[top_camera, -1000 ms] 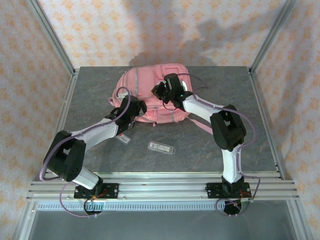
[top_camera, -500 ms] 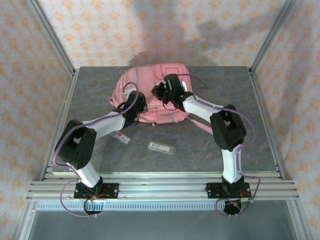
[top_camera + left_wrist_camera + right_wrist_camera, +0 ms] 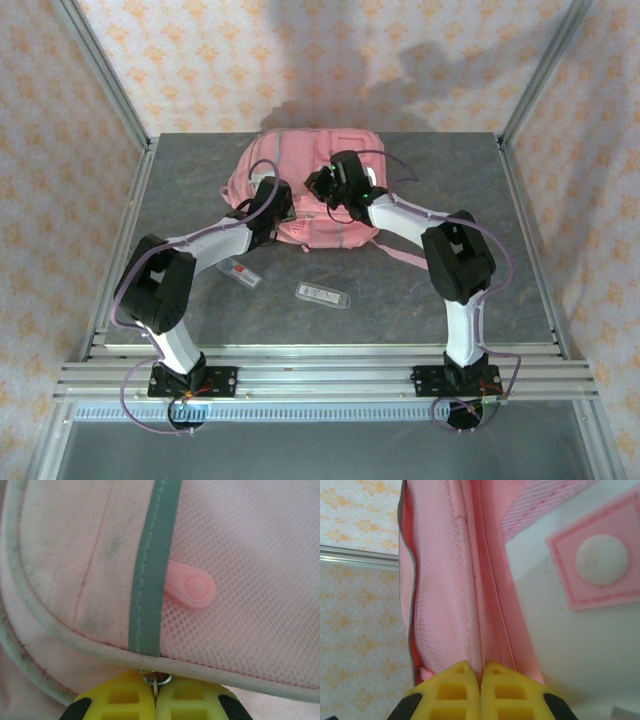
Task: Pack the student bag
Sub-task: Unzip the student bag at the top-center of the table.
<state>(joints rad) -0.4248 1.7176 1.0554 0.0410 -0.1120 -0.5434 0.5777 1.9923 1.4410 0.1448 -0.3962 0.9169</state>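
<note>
A: Where is the student bag (image 3: pixel 300 160)?

B: It lies flat on the far middle of the table (image 3: pixel 480 200), broader from left to right than front to back in the top view, with a strap trailing off its near right corner.

A: And how does it lie from the jaws?

B: Both grippers are right against it. The left gripper (image 3: pixel 156 700) meets the near left edge, and the bag spreads away ahead of it. A grey strip (image 3: pixel 150 565) runs straight on from the fingertips, with a pink rubber tab (image 3: pixel 192 587) just beside it.

A: What are the left jaws holding?

B: They are pressed together on a small zip ring (image 3: pixel 156 681) at the piped edge. The left arm is plainly the nearer one to that zip, so any pull probably falls to it.

A: The right gripper (image 3: pixel 481 685)?

B: Its jaws are closed tip to tip against a pink seam near the bag's middle. Whether fabric is pinched between them cannot be told.

A: The arms' poses?

B: The left elbow juts out to the left, its forearm slanting in toward the bag. The right elbow stands out to the right, its forearm reaching back across.
</note>
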